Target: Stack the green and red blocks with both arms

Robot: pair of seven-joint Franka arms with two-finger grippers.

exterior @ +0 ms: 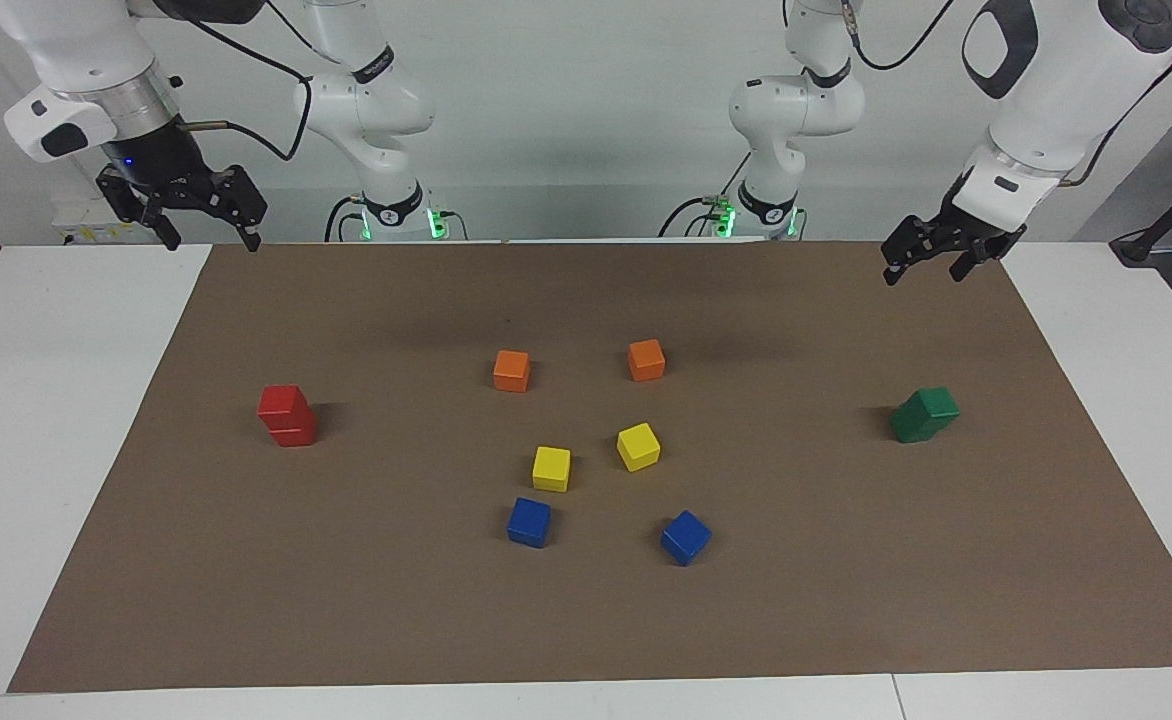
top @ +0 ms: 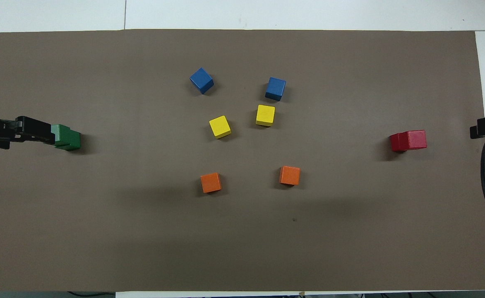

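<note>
**Facing view: both stacks stand, tools released**

You see the red blocks (exterior: 287, 416) stacked toward the right arm's end and the green blocks (exterior: 924, 414) toward the left arm's. The left tool (exterior: 924, 259) and right tool (exterior: 204, 212) hang open, empty. The cubes look light, stiff and glossy, so grip flat opposite faces. The brown mat (exterior: 586, 620) on the bench looks flat.

Bright, even light, soft shadows beside cubes, edges perhaps slightly distorted

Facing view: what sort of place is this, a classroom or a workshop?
Probably a robotics lab: two white arms fixed at a white table, a brown mat and small coloured cubes laid out.
</note>
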